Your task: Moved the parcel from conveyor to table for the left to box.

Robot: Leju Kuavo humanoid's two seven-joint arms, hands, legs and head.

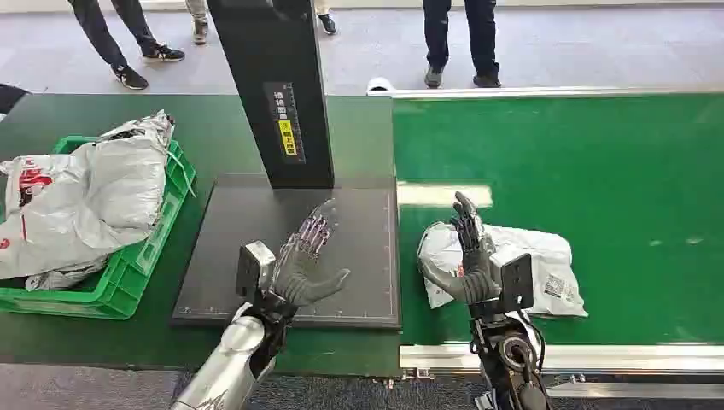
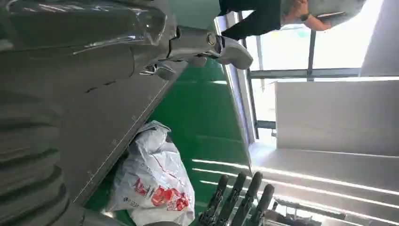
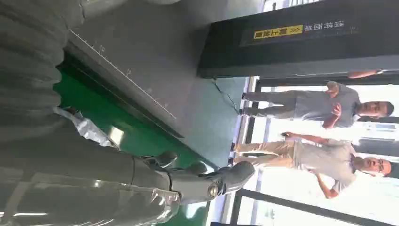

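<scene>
- Your conveyor [image 1: 615,154] carries the parcel [image 1: 546,269], long axis lying along the belt, just right of the dark table plate [image 1: 256,231].
- Your right hand [image 1: 472,256] rests over its left end, fingers extended, gripping nothing I can confirm.
- Your left hand [image 1: 306,260] hovers open above the plate, farther off.

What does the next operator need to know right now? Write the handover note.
Left hand: open, fingers spread, hovering over the dark scan plate, holding nothing.
Right hand: open, over the left end of the parcel; no grip visible.
The parcel lies flat on the green conveyor, just right of the plate.
The green crate at the left already holds several grey bags.
Done: nothing on this parcel yet.
Left: the right hand moves it to the table, the left boxes it.
</scene>
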